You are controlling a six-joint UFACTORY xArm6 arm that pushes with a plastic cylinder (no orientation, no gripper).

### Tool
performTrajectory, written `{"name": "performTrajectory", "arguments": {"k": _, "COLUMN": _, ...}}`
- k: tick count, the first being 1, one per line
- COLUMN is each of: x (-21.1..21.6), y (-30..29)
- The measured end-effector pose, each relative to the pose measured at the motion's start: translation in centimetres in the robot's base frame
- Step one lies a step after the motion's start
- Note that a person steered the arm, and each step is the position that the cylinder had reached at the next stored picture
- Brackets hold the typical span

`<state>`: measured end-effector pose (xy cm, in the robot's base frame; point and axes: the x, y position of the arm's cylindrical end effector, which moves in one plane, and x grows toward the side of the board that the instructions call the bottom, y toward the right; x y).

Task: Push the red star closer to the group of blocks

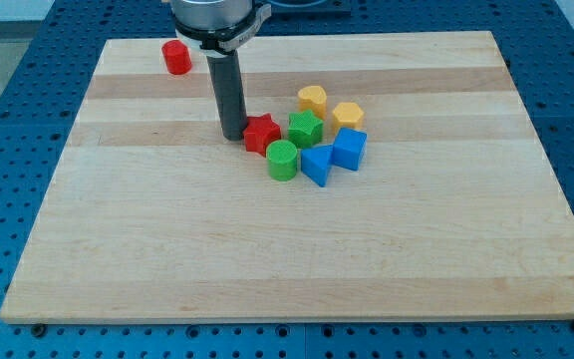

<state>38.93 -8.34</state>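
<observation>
The red star [262, 134] lies near the middle of the wooden board [297, 249]. My tip [233, 135] is at its left side, touching or almost touching it. The star sits against the left edge of a cluster: a green star [306, 128] to its right, a green cylinder [282, 160] just below it, a blue triangular block [317, 165], a blue cube [349, 149], a yellow block [313, 99] and a yellow hexagon [347, 117].
A red cylinder [176, 57] stands alone near the board's top left edge. The arm's body [217, 20] hangs over the top middle. A blue perforated table [18, 120] surrounds the board.
</observation>
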Motion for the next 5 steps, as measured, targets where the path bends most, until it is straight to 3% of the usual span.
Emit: {"name": "performTrajectory", "arguments": {"k": 5, "x": -1.6, "y": -0.4}}
